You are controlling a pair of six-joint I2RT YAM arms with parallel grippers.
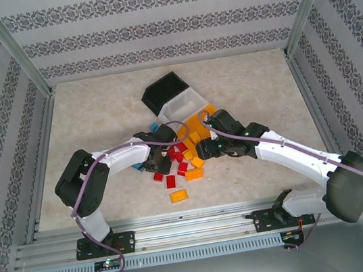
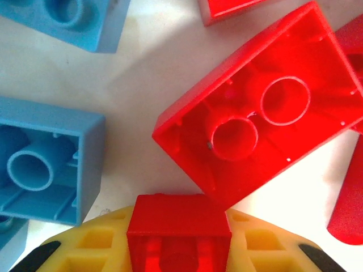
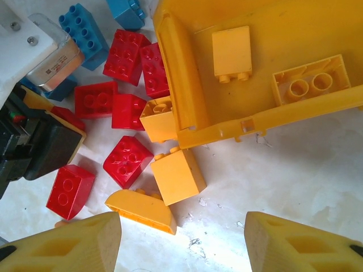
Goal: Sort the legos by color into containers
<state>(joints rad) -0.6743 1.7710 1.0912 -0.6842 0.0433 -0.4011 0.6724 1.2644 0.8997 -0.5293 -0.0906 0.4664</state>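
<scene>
Clamping a small red brick [image 2: 178, 221], the left claw [image 2: 179, 243] has its yellow fingers [image 2: 85, 249] pressed to either side of the piece, close above the pale counter [image 2: 142, 73]. Just beyond the held piece lies a larger red brick [image 2: 258, 107] with its hollow side up. An upturned blue brick [image 2: 48, 164] sits to its left, and a second blue brick [image 2: 68, 17] lies studs up at the far corner. The right claw [image 3: 182, 229] hangs with its fingers [image 3: 68, 243] wide apart and nothing between them, over bare counter near a yellow brick [image 3: 177, 175] that lies just outside the orange-yellow bin [image 3: 181, 85]. Two more yellow bricks [image 3: 231, 54] lie inside that bin, and loose red bricks [image 3: 122, 54] are scattered to its left. Seen from above, the white bin [image 1: 184, 105] and the black bin [image 1: 164, 89] stand side by side behind the pile, and a lone yellow brick [image 1: 178, 195] lies apart, nearer the arm bases
</scene>
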